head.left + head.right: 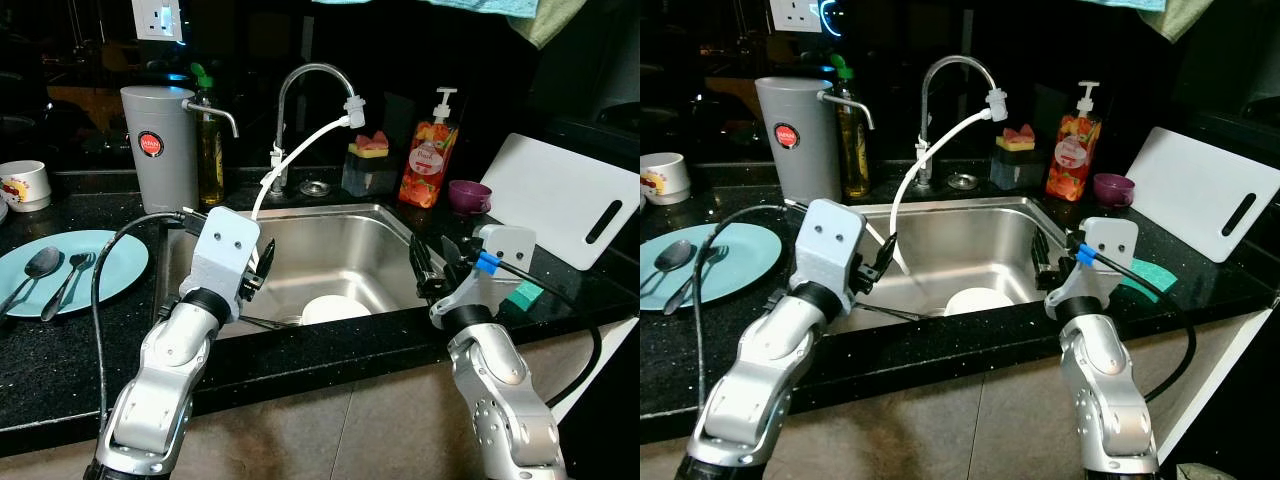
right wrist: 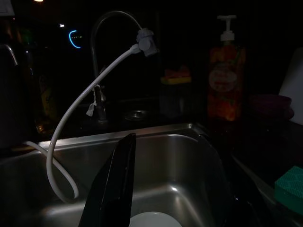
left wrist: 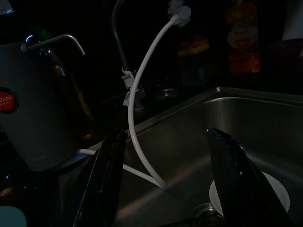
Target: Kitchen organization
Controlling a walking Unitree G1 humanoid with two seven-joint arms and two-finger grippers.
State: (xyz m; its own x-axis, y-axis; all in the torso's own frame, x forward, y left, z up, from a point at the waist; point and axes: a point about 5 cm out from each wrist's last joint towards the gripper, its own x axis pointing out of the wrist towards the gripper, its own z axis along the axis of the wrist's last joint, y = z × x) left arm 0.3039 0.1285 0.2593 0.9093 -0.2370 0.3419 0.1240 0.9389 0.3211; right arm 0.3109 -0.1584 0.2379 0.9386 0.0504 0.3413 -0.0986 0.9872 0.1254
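A white dish lies on the bottom of the steel sink, with a thin metal utensil beside it. My left gripper hovers over the sink's left side, open and holding nothing; in the left wrist view the gripper frames the white hose and the dish. My right gripper is open above the sink's right rim, also holding nothing. A light blue plate on the left counter carries a spoon and a fork.
The faucet trails a white hose into the sink. Behind stand a grey water dispenser, an oil bottle, a sponge holder, an orange soap bottle and a purple bowl. A white cutting board and green sponge lie right; a mug sits far left.
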